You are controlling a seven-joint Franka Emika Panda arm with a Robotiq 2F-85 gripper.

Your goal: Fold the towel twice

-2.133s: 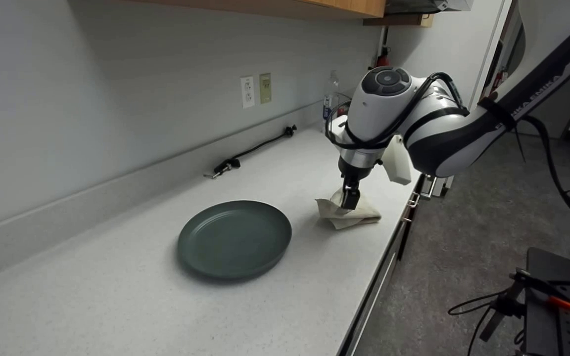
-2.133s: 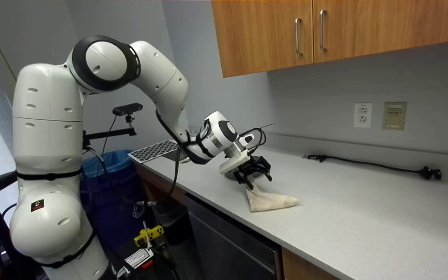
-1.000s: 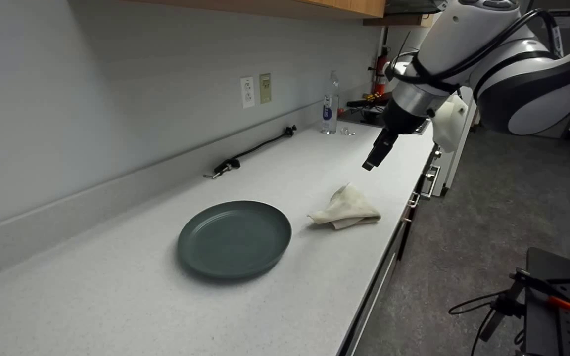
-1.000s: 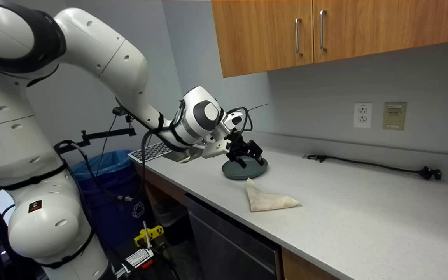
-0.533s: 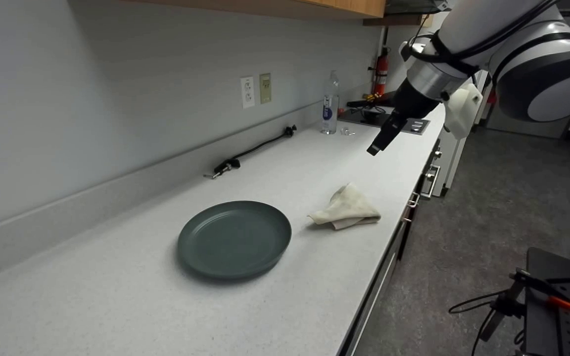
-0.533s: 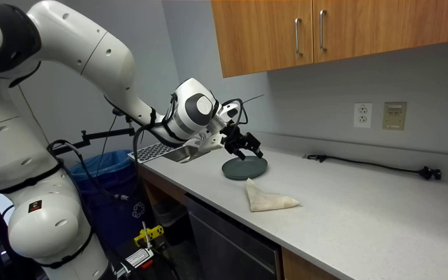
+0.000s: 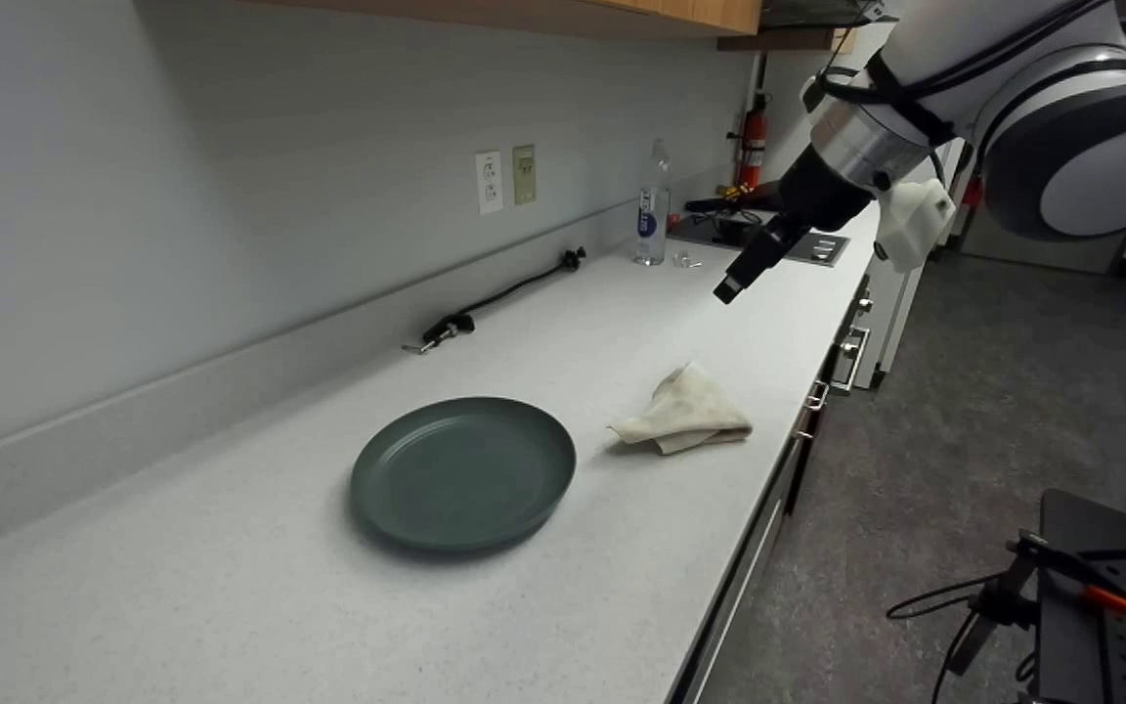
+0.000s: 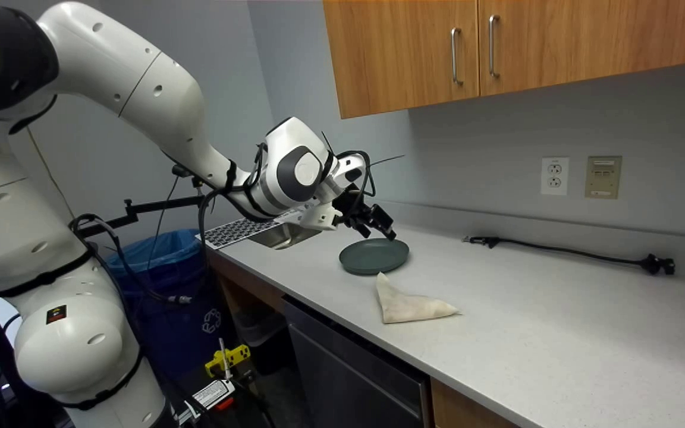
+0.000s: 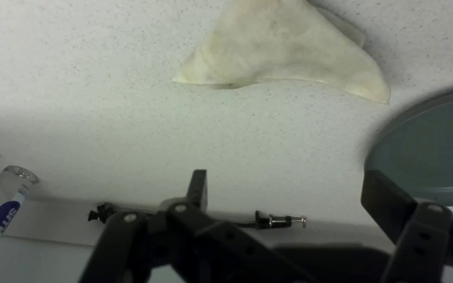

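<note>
On speckled white counter (image 7: 260, 596), nr dark-green round plate (image 7: 465, 474): cream-beige cloth towel (image 7: 688, 411). Black two-finger gripper (image 9: 284, 184) hangs clear, jaws spread, empty. 2nd fold prob. due: pinch all layers @ corner (image 9: 376, 90), swing low.

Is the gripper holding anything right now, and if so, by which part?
Nothing is held: the gripper is open with nothing between its jaws, and the towel lies on the counter, apart from the gripper.

Wrist view: towel (image 9: 281, 47) cropped at top, plate (image 9: 427, 149) at right; fingers (image 9: 198, 189) partly hide black cable (image 9: 264, 221).
</note>
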